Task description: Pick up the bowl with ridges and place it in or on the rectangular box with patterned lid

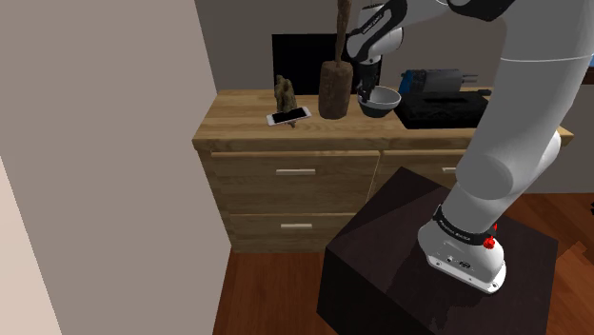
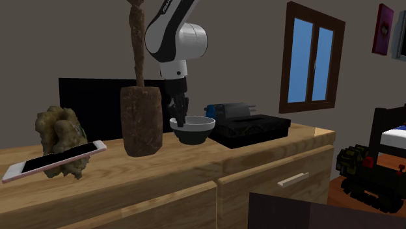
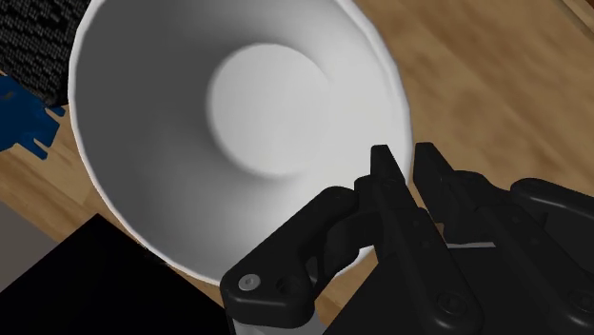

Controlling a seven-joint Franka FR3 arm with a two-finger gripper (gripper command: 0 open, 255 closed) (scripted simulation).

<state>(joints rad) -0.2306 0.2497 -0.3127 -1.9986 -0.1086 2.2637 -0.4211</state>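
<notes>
Black two-finger gripper (image 3: 405, 160), closest to the lens in the wrist view, is clenched on the rim of the pale round bowl (image 3: 238, 105) with a faintly wavy edge, one finger inside the wall and one outside. At the centre of the second exterior view the bowl shows a dark outer wall and sits at or barely above the wooden sideboard top (image 2: 195, 162); whether it has left the wood cannot be told. The grasp looks made, so the lift is the step in hand. Just right of the bowl lies the low black rectangular box (image 2: 254, 127) with a finely patterned lid. The next move likely calls for a short rise, a small carry rightward and a level set-down, since a rim pinch may let the bowl tip. Left of the bowl stand a rough brown vase (image 2: 141, 120) holding a tall dry stem, a knobbly tan rock-like figure (image 2: 60, 130) and a white phone (image 2: 55, 161) just in front of it. Grey walls, a dark-framed window (image 2: 312, 58) at upper right and a reddish wood floor (image 1: 267, 295) surround the sideboard.
</notes>
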